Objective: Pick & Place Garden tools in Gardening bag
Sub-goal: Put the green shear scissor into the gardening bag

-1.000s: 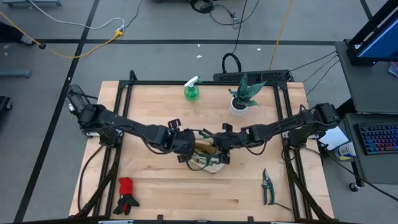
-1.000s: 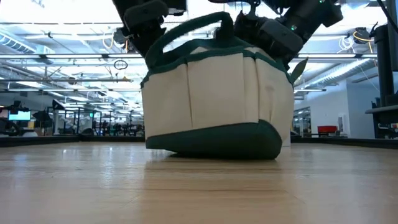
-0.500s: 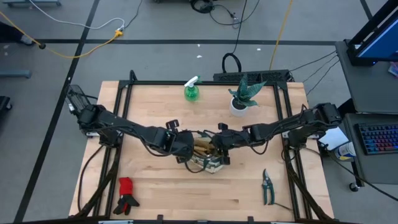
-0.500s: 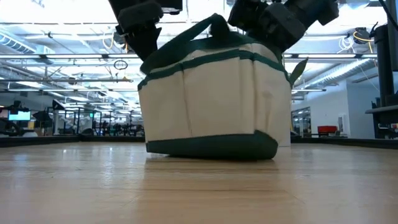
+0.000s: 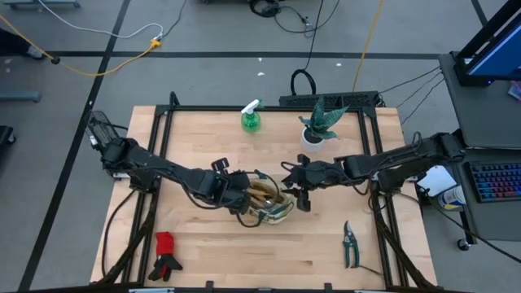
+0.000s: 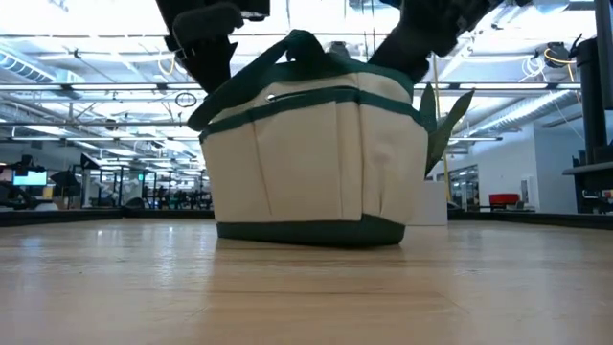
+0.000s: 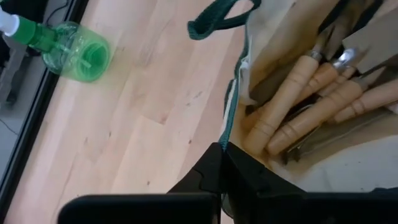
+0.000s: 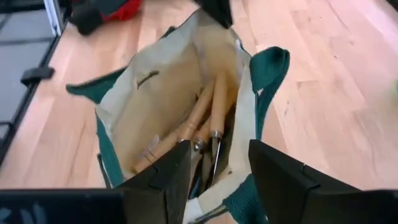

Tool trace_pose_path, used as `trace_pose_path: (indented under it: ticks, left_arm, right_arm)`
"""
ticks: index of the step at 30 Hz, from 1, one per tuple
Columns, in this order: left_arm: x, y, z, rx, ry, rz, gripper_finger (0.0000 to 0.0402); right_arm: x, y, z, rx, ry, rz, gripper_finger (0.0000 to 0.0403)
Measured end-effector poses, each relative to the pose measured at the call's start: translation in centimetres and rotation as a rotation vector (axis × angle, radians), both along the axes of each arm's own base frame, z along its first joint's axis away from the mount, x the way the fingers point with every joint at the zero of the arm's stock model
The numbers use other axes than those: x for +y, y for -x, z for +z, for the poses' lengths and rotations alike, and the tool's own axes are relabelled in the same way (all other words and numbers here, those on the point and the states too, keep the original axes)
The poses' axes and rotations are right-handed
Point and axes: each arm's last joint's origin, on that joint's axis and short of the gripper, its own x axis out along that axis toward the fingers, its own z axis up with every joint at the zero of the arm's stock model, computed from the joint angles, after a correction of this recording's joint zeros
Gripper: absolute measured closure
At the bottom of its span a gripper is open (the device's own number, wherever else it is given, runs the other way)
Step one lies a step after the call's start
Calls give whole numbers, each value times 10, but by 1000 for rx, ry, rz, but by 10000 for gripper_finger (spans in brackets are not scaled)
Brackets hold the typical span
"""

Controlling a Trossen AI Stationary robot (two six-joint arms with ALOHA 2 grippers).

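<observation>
While the gardening bag [image 5: 267,203] sits upright near the middle of the wooden table [image 5: 203,244], its mouth open upward, the left gripper [image 5: 241,195] has its jaws shut together on the bag's near rim, the green-trimmed fabric edge pinched right at the fingertips in the left wrist view. Just past those jaws, inside the bag, lie several wooden-handled tools [image 7: 311,99] with their pale handles bundled side by side. The right gripper [image 5: 296,189] hangs at the bag's opposite side with its jaws apart and nothing between them; its wrist camera looks down past the spread fingers [image 8: 281,177] into the beige lining, where the same handles lean across the interior.

The high view gives the remaining items: the green spray bottle [image 5: 251,118] well beyond both grippers at the far edge, the pruning shears [image 5: 350,244] on the near side of the right gripper, and the red-and-black gloves [image 5: 166,255] at the near corner on the left arm's side. A spiky plant in a white pot [image 5: 316,126] stands beyond the right gripper. The low view alone shows the bag's outer pockets, green base band and a dark loop handle [image 6: 305,46] arching above it.

Light planks form the tabletop; beyond lies a large hall with ceiling lights and, beside the table, a desk with a keyboard [image 5: 493,181].
</observation>
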Motion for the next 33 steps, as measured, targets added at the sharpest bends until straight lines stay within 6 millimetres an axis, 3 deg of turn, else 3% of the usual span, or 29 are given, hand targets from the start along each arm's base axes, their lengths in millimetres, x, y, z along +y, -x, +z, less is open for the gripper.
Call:
trace_pose_path:
  ticks: [5,10,19,28,33]
  left_arm:
    - [-5,-1,0,-21,6,-12,377]
    - [-5,-1,1,-23,8,-11,395]
    - [-5,-1,1,-29,9,-14,394]
    - [-5,-2,1,-30,10,-14,391]
    - [-5,-2,1,-30,10,-14,389]
  right_arm:
    - [-1,-1,-3,20,-64,-53,248]
    - [-3,-8,-17,77,-74,-83,248]
    - [-18,-18,-34,138,-41,-117,254]
    - [-21,-12,-18,71,12,-86,263]
    - [-21,-14,-21,82,10,-83,246]
